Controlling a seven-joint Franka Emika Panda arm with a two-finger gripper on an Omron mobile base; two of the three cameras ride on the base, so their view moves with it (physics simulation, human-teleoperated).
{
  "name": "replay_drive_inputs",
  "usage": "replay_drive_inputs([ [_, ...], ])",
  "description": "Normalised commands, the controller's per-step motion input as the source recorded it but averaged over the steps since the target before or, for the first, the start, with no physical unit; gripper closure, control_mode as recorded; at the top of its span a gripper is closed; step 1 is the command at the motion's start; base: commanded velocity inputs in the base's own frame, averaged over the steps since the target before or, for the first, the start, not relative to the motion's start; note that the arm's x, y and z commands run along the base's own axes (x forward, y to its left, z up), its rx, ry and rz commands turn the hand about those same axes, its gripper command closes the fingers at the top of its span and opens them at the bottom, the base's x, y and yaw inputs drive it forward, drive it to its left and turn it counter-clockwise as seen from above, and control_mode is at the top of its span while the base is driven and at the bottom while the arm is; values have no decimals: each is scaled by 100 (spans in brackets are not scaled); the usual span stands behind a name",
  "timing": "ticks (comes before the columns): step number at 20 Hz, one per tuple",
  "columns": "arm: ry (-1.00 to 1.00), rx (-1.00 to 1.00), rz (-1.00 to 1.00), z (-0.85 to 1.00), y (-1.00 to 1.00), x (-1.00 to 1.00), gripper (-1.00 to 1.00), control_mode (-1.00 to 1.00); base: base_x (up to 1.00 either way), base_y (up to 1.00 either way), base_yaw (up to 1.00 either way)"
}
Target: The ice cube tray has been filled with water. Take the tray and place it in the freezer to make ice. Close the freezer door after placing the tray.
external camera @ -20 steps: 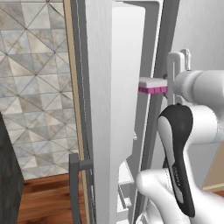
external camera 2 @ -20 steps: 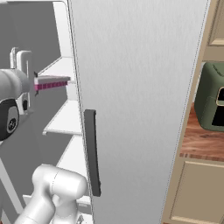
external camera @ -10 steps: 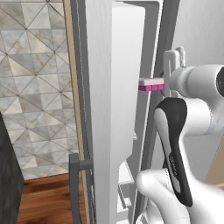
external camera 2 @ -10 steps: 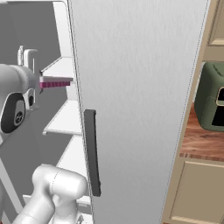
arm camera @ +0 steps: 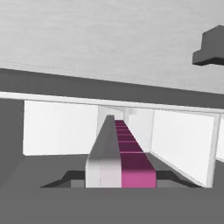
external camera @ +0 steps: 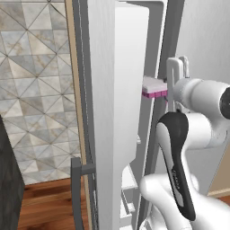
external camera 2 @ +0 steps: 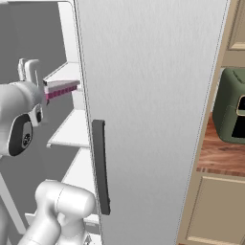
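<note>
I am pinching the tray by its near end, my gripper pressed tight on it so the long body is reaching straight ahead of me into the freezer. In the hand view it only looks turned on its long side, pale face to one side and magenta edge to the other; I am really holding it flat, pale face up. In the left base view the tray's near end is poking out just beside my wrist, between the door and the cabinet frame, at about upper-shelf height. The door is standing open, swung well clear, its handle low at the left, which leaves me room to feed the tray in. In the right base view the tray is hovering just above a white shelf, not yet resting on it as far as I can tell. The shelves I can see are holding nothing else. The fridge door is closed.
</note>
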Motion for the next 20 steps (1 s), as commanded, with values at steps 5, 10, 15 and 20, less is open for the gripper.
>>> replay_drive_inputs([
  [5, -20, -6, 4, -10, 0, 0, 100, -100, 0, 0, 0],
  [10, -1, 0, 1, 3, 0, 0, 100, -100, 0, 0, 0],
  [15, 2, 0, 0, 5, 0, 0, 100, -100, 0, 0, 0],
  [20, 3, 0, 0, 0, 1, 0, 100, -100, 0, 0, 0],
])
